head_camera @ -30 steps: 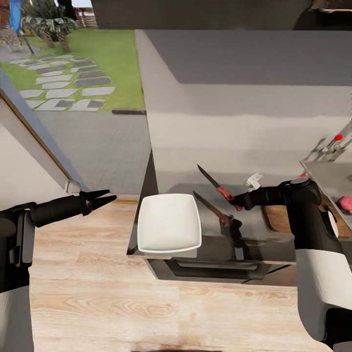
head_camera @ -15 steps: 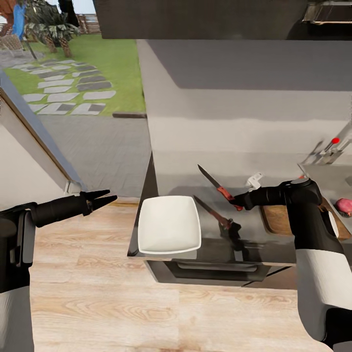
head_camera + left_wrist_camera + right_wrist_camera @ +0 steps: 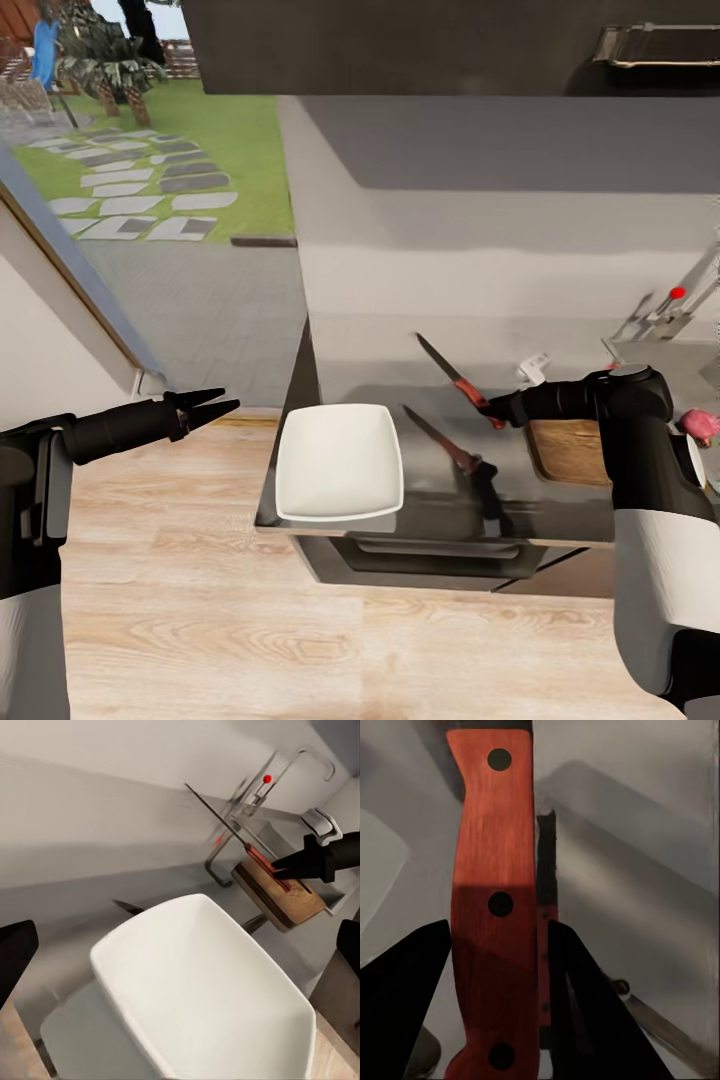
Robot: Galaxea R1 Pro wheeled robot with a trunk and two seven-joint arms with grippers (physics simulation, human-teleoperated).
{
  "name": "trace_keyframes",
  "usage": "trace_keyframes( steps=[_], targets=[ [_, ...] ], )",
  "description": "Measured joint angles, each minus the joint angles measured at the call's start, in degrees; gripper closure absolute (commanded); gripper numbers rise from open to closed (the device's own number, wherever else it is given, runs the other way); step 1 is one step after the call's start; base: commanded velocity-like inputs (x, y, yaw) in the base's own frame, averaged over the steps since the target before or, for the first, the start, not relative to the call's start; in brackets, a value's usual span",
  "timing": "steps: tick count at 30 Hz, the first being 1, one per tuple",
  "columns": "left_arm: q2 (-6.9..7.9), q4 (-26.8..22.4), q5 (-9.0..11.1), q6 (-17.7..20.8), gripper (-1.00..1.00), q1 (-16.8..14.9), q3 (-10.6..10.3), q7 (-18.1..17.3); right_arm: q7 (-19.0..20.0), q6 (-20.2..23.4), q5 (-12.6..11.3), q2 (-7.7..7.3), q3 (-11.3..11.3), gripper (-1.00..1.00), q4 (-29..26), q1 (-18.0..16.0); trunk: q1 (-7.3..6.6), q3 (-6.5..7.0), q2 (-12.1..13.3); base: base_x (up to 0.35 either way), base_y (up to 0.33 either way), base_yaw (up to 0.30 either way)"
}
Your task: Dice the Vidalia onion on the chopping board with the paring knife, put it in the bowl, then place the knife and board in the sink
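Bowl (image 3: 339, 463): empty, lower centre, at the desk (image 3: 560, 505) front corner. Paring knife (image 3: 458, 379): centre-right, above the desk, blade pointing upper left, handle clamped in my right pincer (image 3: 492, 409). My left pincer (image 3: 218, 408): wide open, holding nothing.

bowl (image 3: 340, 463) blocking countertop (image 3: 400, 350) corner

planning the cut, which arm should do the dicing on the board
Right. Its gripper is shut on the knife handle, held above the countertop right beside the board. The left gripper hangs off the counter's end over the floor, beyond the bowl.
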Motion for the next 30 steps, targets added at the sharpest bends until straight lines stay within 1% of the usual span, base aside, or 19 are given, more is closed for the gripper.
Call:
trace_keyframes(
  steps=[7, 20, 26, 30],
  targets=[
    [-0.47, 0.01, 0.01, 0.00, -1.00, 0.00, 0.00, 0.06, 0.00, 0.00, 0.03, -0.05, -0.16, 1.00, 0.00, 0.00, 0.00, 0.32, 0.00, 0.000, -0.213, 0.000],
    [-0.51, 0.09, -0.01, 0.03, -1.00, 0.04, 0.00, 1.52, -0.01, 0.00, 0.04, -0.05, -0.16, 1.00, 0.00, 0.00, 0.00, 0.79, 0.00, 0.046, -0.244, 0.000],
    [-0.51, 0.09, 0.00, 0.02, -1.00, 0.02, 0.00, 1.58, 0.04, 0.01, 0.04, -0.05, -0.23, 1.00, 0.00, 0.00, 0.01, 1.07, 0.00, -0.084, -0.151, 0.000],
    [-0.49, 0.08, 0.00, 0.08, -1.00, 0.03, 0.00, 1.59, 0.06, 0.05, 0.02, -0.05, -0.24, 1.00, 0.01, 0.00, 0.00, 1.36, -0.01, -0.036, -0.054, 0.000]
  ],
)
